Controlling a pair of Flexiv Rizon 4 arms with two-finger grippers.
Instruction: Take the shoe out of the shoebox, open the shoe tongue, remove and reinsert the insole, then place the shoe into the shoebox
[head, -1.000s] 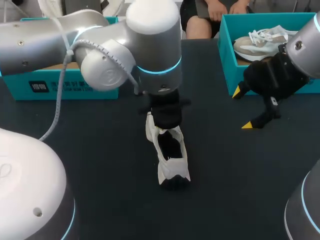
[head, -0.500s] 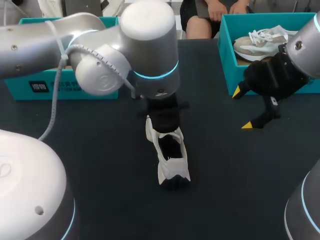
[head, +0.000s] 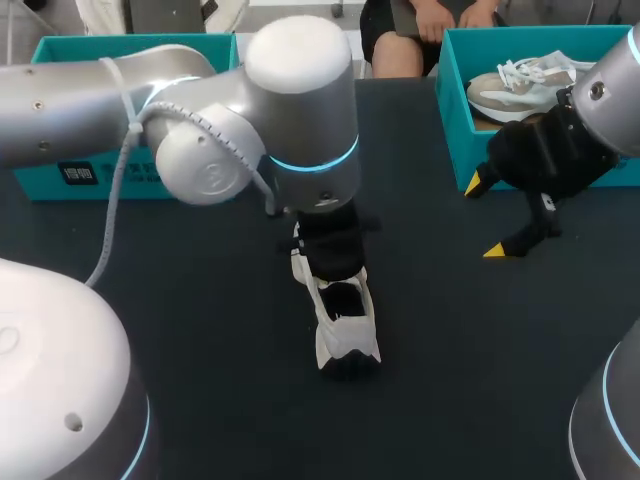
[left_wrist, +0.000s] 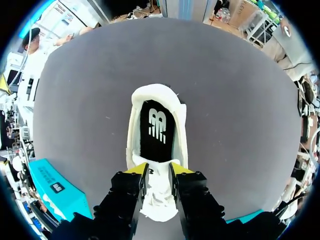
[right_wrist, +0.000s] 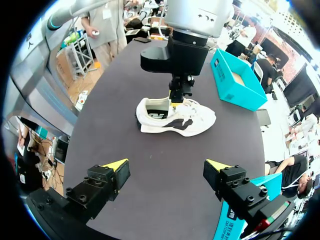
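while the left claw (left_wrist: 157, 170) pinches the tongue (left_wrist: 158, 194) of the mid-frame shoe (head: 347, 325)
next, likely peel it back off the insole (left_wrist: 156, 131) (right claw (right_wrist: 166, 166) hangs open)

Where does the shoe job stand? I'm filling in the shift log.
Done: the shoe lies out on the table. In hand: the left gripper pinches the tongue; the right gripper hangs open, apart. Left: the black insole sits inside, so removing, reinserting and boxing remain.
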